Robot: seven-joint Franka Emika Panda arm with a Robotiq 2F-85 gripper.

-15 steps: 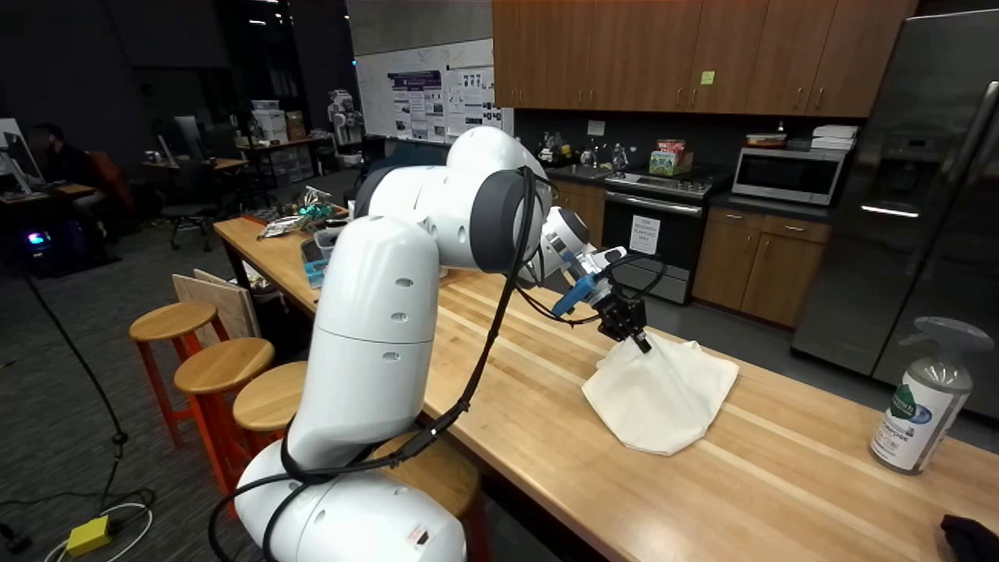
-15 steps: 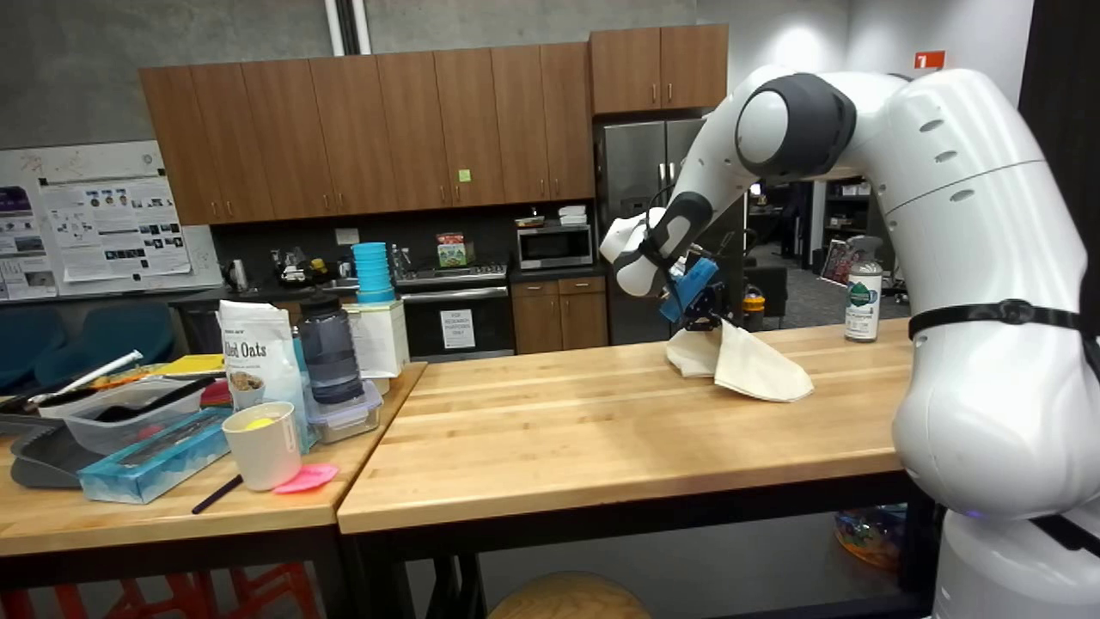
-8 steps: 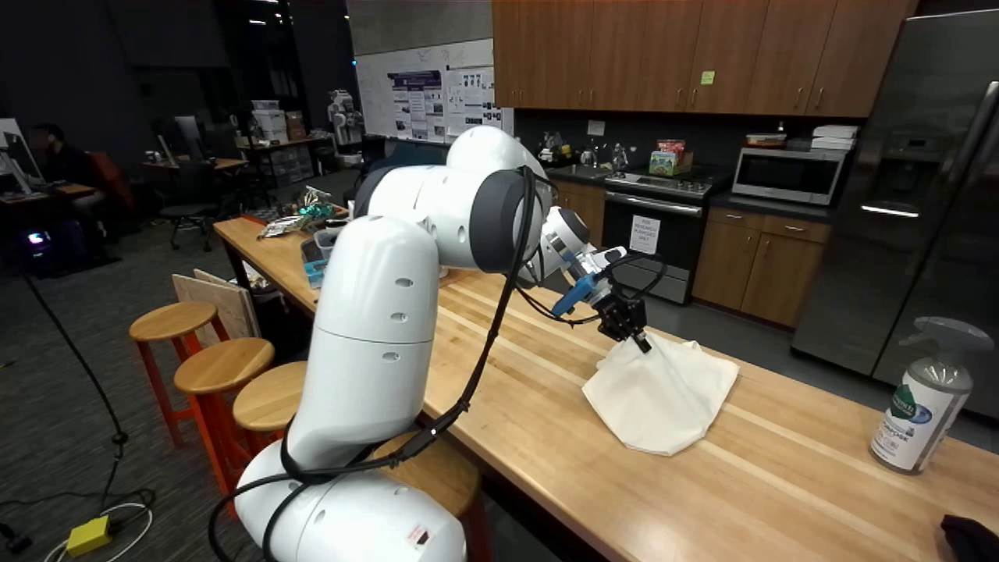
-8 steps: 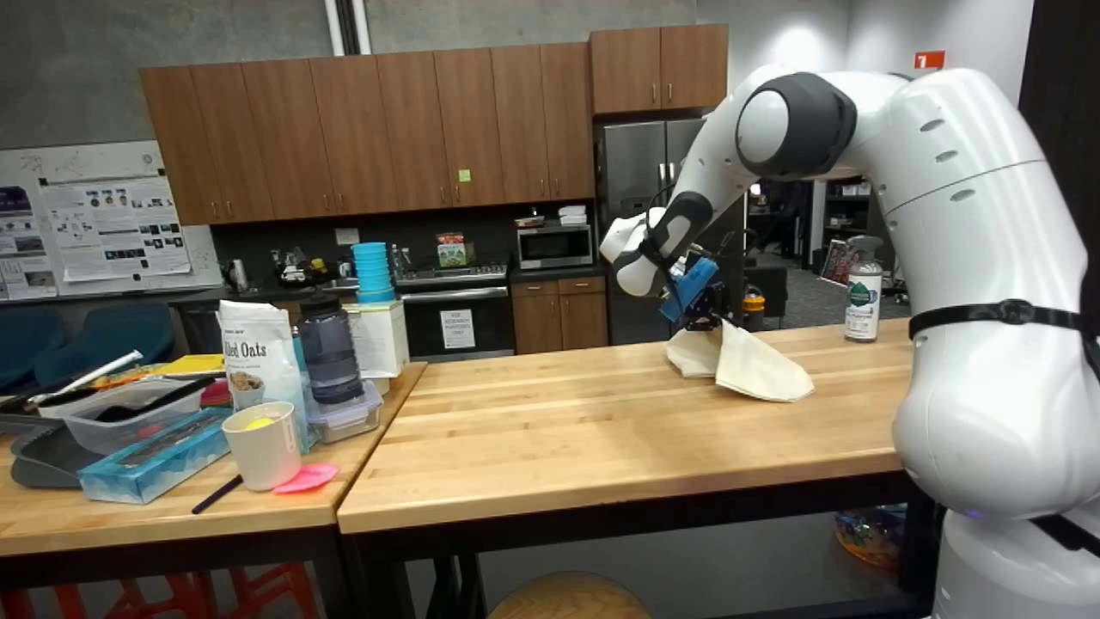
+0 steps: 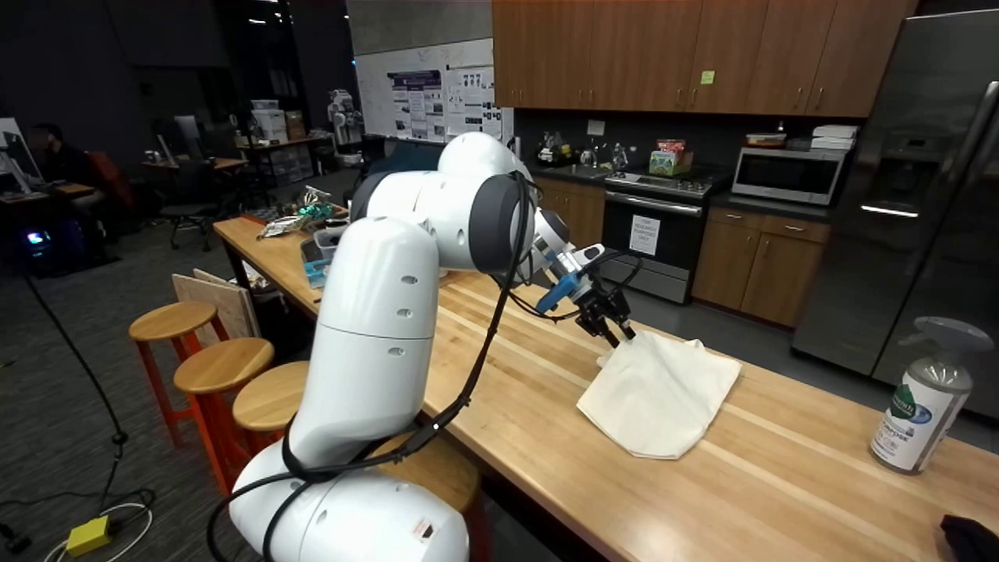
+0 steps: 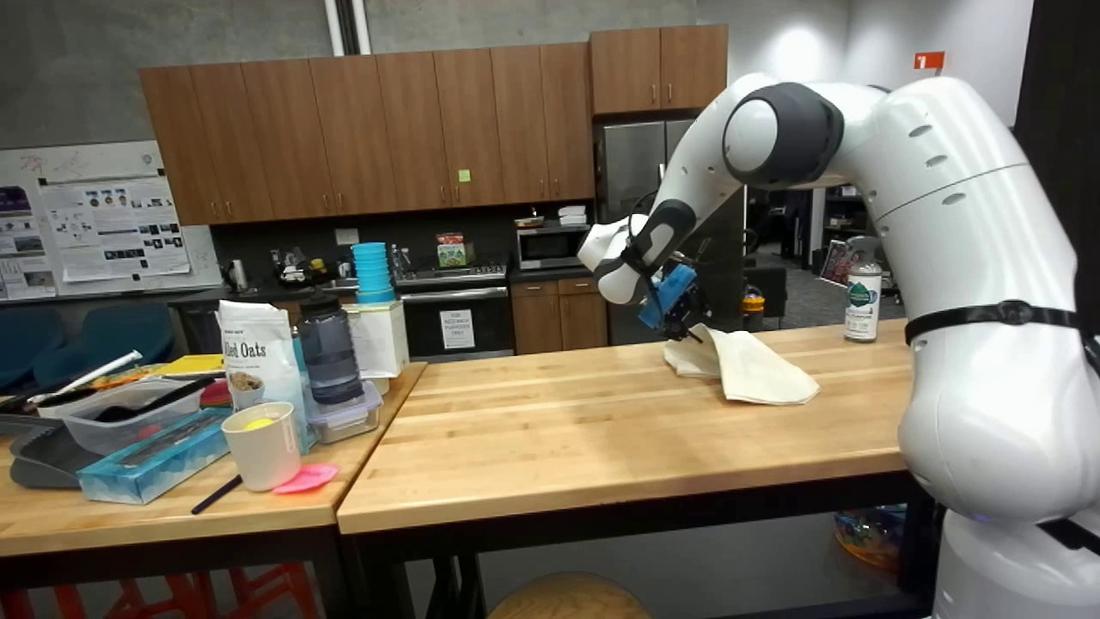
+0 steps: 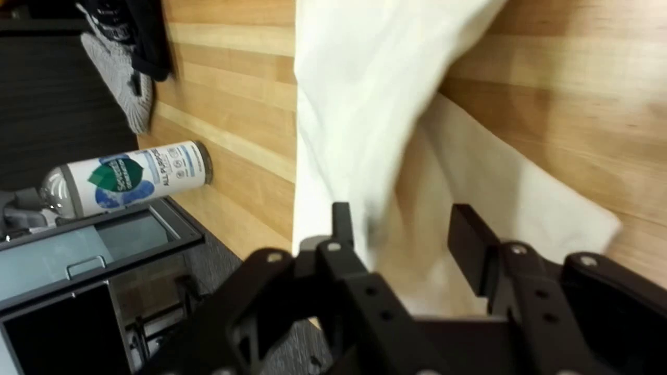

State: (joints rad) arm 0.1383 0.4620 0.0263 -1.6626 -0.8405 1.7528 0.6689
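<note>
A cream-white cloth point(image 5: 662, 402) lies on the wooden table, with its near-gripper edge raised in a loose fold. It also shows in an exterior view point(image 6: 760, 371) and fills the middle of the wrist view point(image 7: 365, 88). My gripper point(image 5: 622, 339) is open at the raised edge of the cloth, tilted down toward the table. In the wrist view the two black fingers point(image 7: 398, 224) stand apart with the blurred cloth beyond and between them. Nothing is gripped. Whether a finger still touches the cloth I cannot tell.
A spray bottle point(image 5: 921, 414) stands upright near the table's far end. A dark item point(image 5: 972, 538) lies at the table edge. A second table holds a mug point(image 6: 262, 447), an oats bag point(image 6: 258, 361) and a dark bottle point(image 6: 330, 348). Wooden stools point(image 5: 224, 365) stand alongside.
My gripper has opened and let go of the cloth. The arm has drawn back a little, leftward in both exterior views. The cloth's raised peak has slumped and its spread has widened slightly.
</note>
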